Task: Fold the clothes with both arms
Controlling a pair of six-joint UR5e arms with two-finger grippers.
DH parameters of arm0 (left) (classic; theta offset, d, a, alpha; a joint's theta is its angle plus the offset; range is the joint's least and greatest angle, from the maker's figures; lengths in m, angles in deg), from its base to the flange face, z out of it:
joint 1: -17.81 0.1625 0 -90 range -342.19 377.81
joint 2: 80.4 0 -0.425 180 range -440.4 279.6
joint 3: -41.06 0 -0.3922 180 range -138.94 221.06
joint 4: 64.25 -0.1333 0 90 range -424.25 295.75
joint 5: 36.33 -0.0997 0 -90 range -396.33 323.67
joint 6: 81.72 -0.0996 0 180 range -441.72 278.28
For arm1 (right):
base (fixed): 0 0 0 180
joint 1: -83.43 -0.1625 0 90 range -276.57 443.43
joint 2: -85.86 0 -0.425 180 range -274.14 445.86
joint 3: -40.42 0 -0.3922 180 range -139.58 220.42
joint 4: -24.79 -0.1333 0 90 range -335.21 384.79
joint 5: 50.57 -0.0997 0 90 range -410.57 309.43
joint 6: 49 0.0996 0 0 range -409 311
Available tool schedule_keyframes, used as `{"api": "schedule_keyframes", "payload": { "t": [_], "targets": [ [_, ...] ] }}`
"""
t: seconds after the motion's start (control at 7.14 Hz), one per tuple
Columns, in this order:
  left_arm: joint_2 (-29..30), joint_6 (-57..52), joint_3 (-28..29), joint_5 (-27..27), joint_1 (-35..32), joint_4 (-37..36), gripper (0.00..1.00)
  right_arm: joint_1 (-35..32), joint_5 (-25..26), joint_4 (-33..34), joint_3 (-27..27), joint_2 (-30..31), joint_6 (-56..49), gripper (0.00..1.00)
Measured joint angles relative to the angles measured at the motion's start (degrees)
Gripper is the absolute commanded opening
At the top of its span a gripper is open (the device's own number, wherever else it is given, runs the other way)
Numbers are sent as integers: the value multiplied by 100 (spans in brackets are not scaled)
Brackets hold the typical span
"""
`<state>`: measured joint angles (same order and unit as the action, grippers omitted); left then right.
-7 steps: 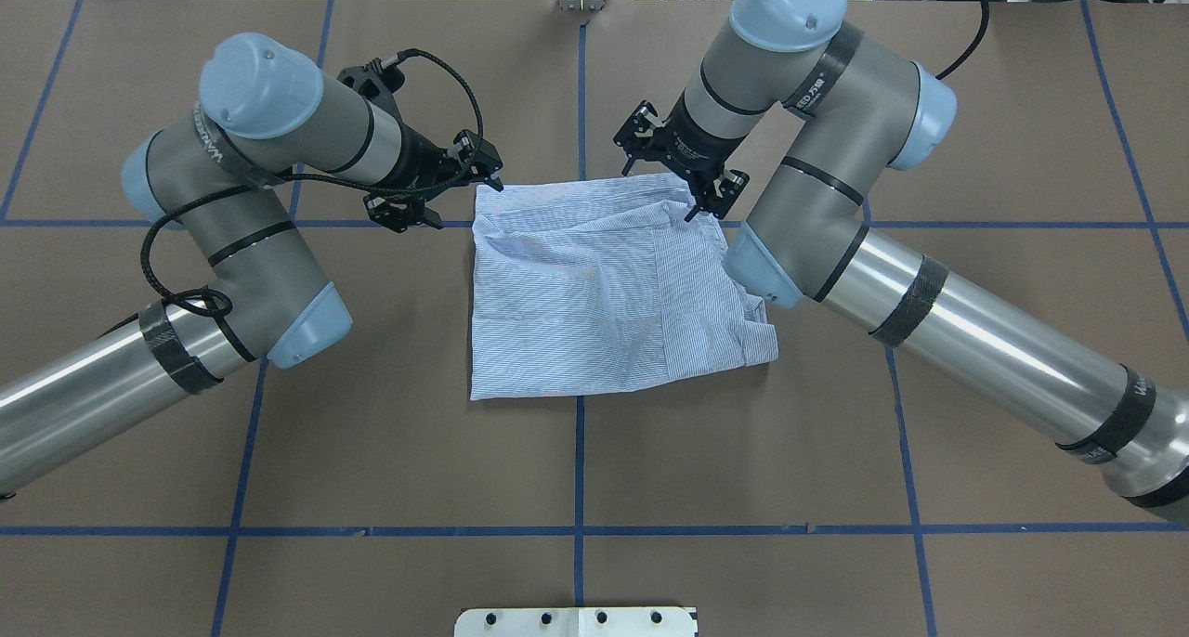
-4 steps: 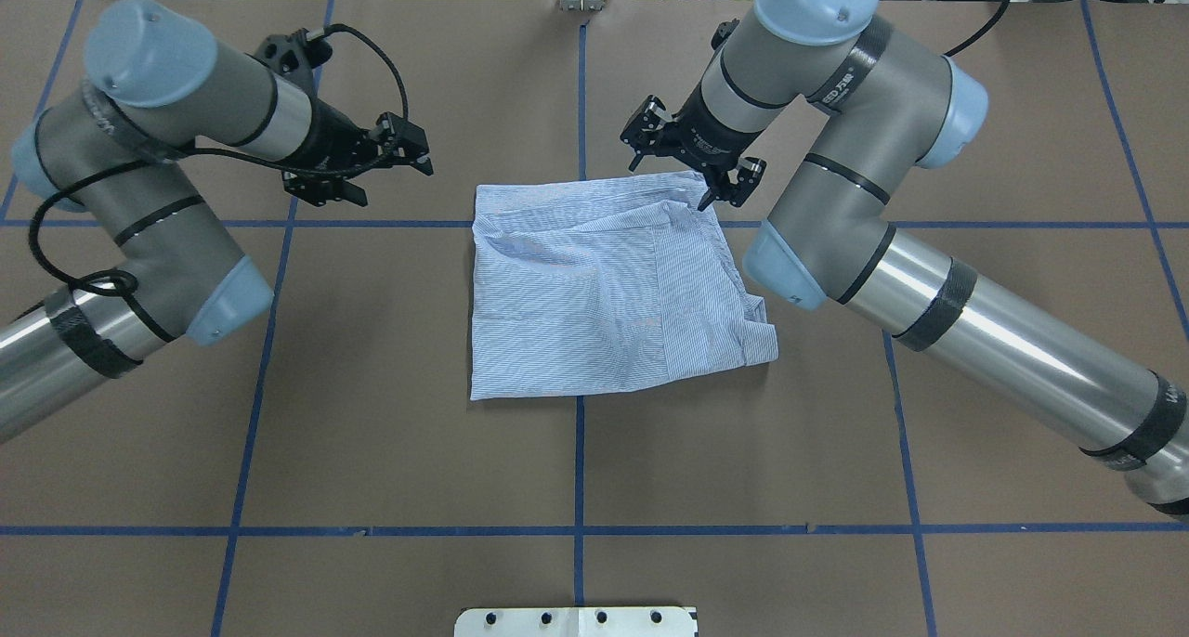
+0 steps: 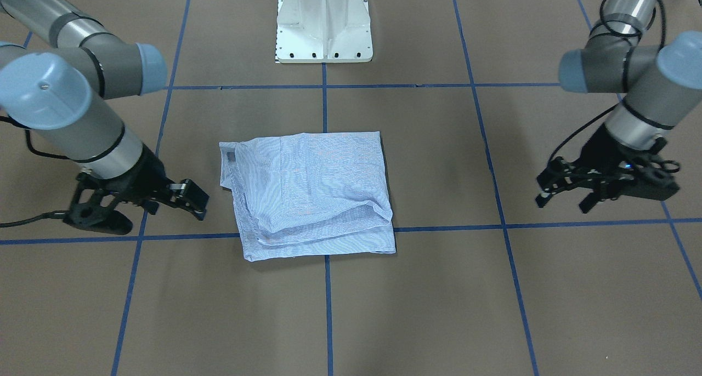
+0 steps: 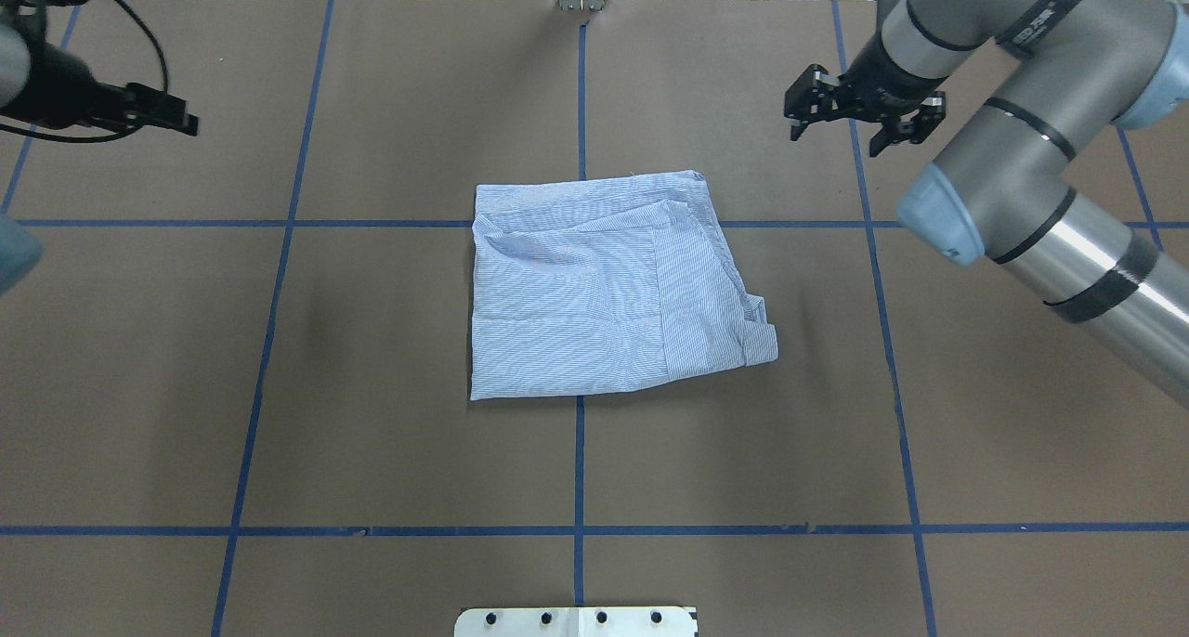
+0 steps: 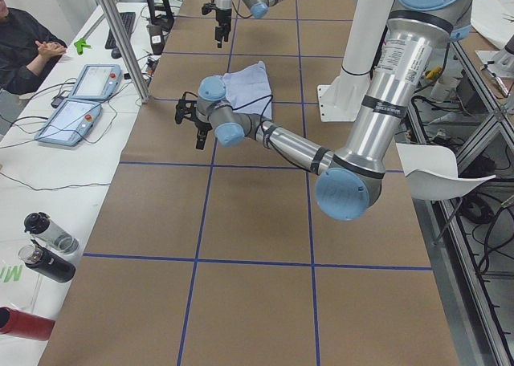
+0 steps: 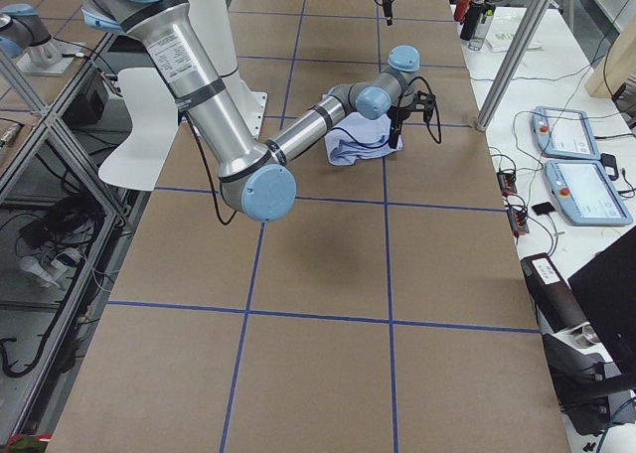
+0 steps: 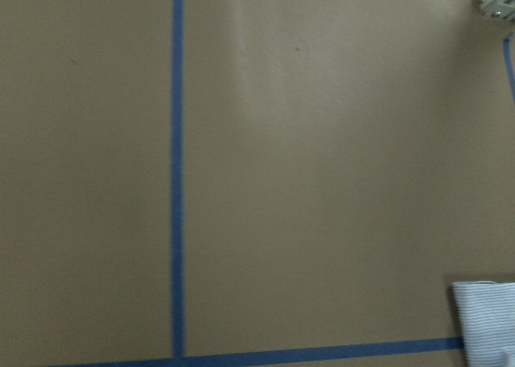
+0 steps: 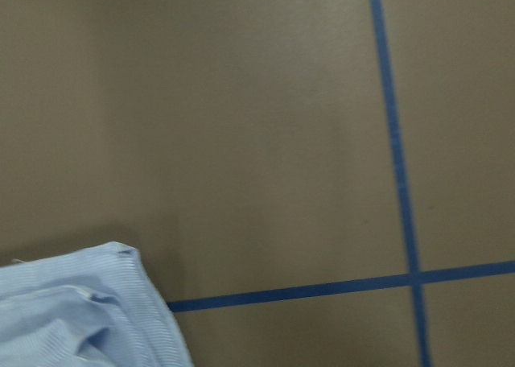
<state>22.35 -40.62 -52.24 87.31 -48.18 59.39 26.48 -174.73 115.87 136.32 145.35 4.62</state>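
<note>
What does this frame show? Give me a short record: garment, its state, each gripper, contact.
garment: striped shirt, lying on the table
state: folded into a rough rectangle, edges rumpled on one side
left gripper: open, empty, well off to the shirt's side
right gripper: open, empty, off to the other side
contact: neither gripper touches the shirt

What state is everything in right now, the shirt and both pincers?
shirt: folded into a rough rectangle, lying on the table, held by nothing.
left pincer: open, empty, well clear of the shirt, off to its side.
right pincer: open, empty, clear of the shirt, beyond its far corner.
</note>
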Motion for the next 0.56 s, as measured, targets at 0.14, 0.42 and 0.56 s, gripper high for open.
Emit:
{"api": "schedule_keyframes", "payload": {
  "t": [0.14, 0.42, 0.56],
  "targets": [
    [-269, -818, 8, 45, -408, -96, 100, -270, 27, 679, 404, 247, -1007, 100],
    [-583, -2609, 55, 76, -1239, -534, 100, -813, -19, 1170, 986, 965, -2457, 100],
    [-676, -3481, 69, 132, -1637, -859, 100, -1199, -119, 1204, 1122, 1415, -3287, 100]
  ]
}}
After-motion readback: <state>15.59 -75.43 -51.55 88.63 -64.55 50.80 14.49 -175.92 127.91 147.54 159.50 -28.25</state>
